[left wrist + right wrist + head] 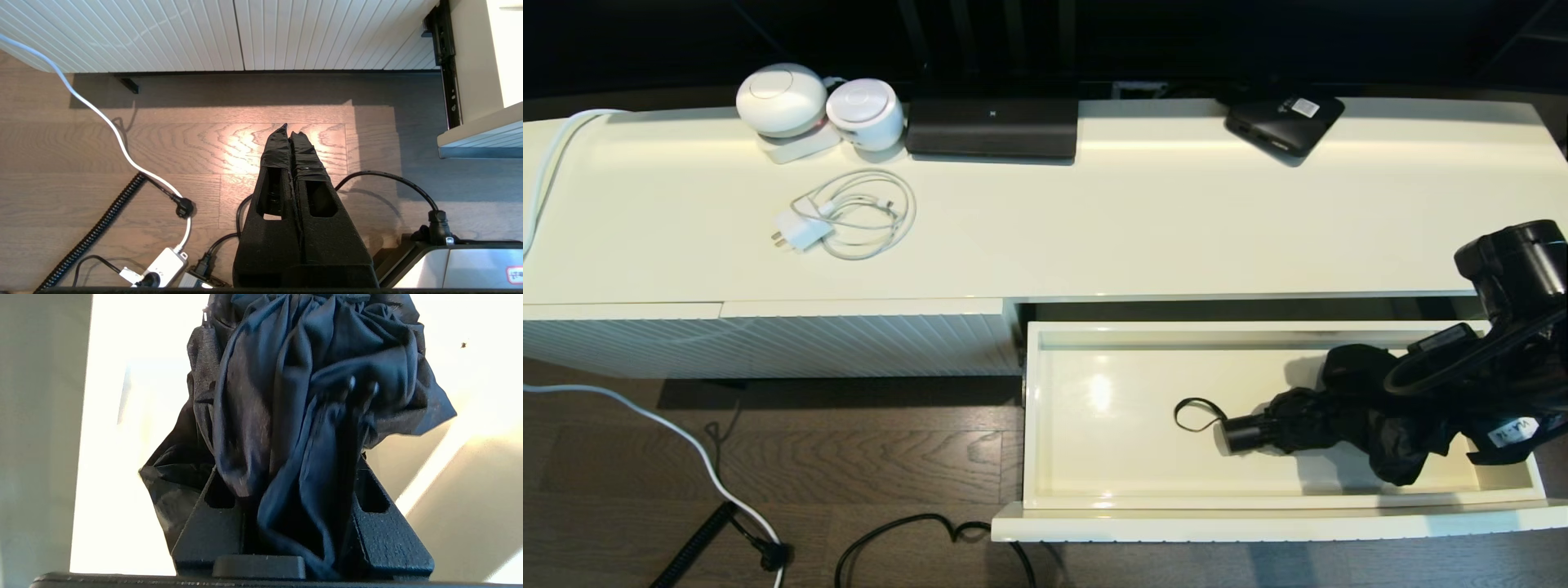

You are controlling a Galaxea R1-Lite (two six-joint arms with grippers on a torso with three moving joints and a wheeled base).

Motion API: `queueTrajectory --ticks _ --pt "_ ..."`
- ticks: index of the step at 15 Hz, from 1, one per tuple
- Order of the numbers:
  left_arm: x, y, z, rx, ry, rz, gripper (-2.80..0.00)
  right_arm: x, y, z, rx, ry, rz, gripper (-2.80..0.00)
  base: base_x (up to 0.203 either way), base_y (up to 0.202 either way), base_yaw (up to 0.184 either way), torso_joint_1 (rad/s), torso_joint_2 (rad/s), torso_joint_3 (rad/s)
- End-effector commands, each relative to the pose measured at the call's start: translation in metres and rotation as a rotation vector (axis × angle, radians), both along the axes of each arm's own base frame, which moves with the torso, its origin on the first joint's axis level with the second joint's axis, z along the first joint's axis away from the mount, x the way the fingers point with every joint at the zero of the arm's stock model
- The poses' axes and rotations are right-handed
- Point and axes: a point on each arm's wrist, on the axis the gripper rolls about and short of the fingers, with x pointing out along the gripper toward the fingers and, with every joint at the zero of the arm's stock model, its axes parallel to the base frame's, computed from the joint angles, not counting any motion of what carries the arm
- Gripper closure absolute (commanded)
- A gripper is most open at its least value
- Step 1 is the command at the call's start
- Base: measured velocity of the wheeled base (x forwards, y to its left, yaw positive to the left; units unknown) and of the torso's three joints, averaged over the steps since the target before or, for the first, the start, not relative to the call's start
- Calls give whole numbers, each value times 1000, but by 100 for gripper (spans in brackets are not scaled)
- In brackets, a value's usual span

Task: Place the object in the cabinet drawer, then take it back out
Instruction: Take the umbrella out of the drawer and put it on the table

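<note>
The object, a black folding umbrella (1307, 425), lies in the open cabinet drawer (1258, 518) toward its right end. Its short handle (1245, 434) and wrist loop (1194, 415) point left. My right gripper (1417, 412) reaches into the drawer from the right and is shut on the umbrella's loose fabric. In the right wrist view the fabric (286, 396) fills the gap between the fingers (388, 531) and hides the fingertips of the gripper (286, 457). My left gripper (291, 130) hangs shut and empty over the wooden floor, left of the drawer.
On the cabinet top stand two white round devices (783, 100), a coiled white charger cable (849, 216), a black box (992, 126) and a flat black box with a white label (1284, 121). Cables (719, 482) lie on the floor. A ribbed panel (768, 343) stays closed.
</note>
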Motion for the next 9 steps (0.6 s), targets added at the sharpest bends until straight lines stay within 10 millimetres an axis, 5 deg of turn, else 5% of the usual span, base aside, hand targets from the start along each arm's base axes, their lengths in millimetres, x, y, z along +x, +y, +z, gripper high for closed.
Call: queueTrajectory --ticks 1,9 --pt "0 0 0 0 0 1 0 -11 2 19 7 -58 4 0 0 0 0 0 0 0" --pt "0 0 0 0 -1 0 0 -48 15 63 -18 -98 58 0 0 0 0 0 0 0"
